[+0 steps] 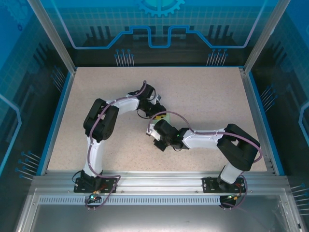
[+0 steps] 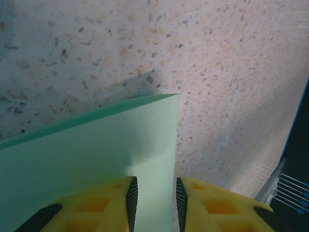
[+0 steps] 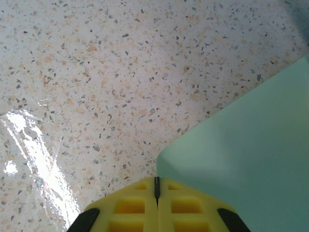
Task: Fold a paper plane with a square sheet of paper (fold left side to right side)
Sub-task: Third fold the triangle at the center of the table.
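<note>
The square sheet of paper (image 2: 87, 150) is pale mint green and plain. In the left wrist view its far edge is lifted off the speckled table and its right edge runs down between my fingers. My left gripper (image 2: 154, 181) is open by a narrow gap, with a strip of the sheet lying in that gap. In the right wrist view the sheet (image 3: 251, 159) fills the lower right, and its rounded corner ends at the seam of my right gripper (image 3: 156, 180), which is shut on it. From above, both grippers meet mid-table, hiding the sheet except for a green patch (image 1: 162, 116).
The speckled tabletop (image 1: 203, 96) stretches open behind and to both sides of the arms. A blue rim (image 1: 254, 101) and aluminium posts border it. The table's blue edge (image 2: 298, 145) lies close on the right in the left wrist view. A bright glare patch (image 3: 24, 145) marks the table left of my right gripper.
</note>
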Tool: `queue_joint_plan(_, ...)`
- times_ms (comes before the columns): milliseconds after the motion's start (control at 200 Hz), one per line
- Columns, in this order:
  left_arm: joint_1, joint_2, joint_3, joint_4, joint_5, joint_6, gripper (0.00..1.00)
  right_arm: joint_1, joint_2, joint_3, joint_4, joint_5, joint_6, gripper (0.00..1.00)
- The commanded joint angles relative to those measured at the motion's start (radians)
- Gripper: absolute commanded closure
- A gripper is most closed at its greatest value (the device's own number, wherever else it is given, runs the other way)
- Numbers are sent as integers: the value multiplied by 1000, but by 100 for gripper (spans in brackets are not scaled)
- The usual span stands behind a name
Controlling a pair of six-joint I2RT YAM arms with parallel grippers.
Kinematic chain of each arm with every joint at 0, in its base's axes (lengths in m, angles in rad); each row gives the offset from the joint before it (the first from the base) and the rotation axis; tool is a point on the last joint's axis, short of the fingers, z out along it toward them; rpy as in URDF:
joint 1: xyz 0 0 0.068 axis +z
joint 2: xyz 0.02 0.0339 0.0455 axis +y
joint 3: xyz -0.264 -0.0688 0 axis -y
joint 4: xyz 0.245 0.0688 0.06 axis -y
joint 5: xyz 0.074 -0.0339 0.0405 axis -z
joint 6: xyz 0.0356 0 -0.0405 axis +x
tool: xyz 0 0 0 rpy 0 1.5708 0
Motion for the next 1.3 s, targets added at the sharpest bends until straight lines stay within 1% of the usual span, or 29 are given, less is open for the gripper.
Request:
queue_joint_plan(0,0,28,23,-70,-1,49,69,-16,-7,20,-23,-26,20,97)
queue_joint_plan(355,-1,61,4,-114,-51,99,71,-43,-10,42,-74,-122,56,97)
queue_joint_plan(370,0,61,6,-117,-53,101,71,-46,-10,68,-76,-124,59,97)
queue_joint_plan(410,0,62,7,-122,-58,105,71,-52,-11,74,-83,-133,66,97)
queue_joint_plan(480,-1,61,8,-129,-63,112,71,-72,-18,74,-88,-152,87,97)
queue_joint_plan(725,-1,63,11,-138,-67,121,73,-177,-28,59,-89,-301,165,97)
queue_joint_plan(845,-2,60,9,-140,-68,124,73,-222,-24,56,-103,-305,188,97)
queue_joint_plan(991,-2,60,11,-144,-70,126,74,-275,-22,54,-96,-355,215,98)
queue_joint_plan(1296,-4,61,14,-150,-76,131,74,-336,18,83,-143,-350,238,97)
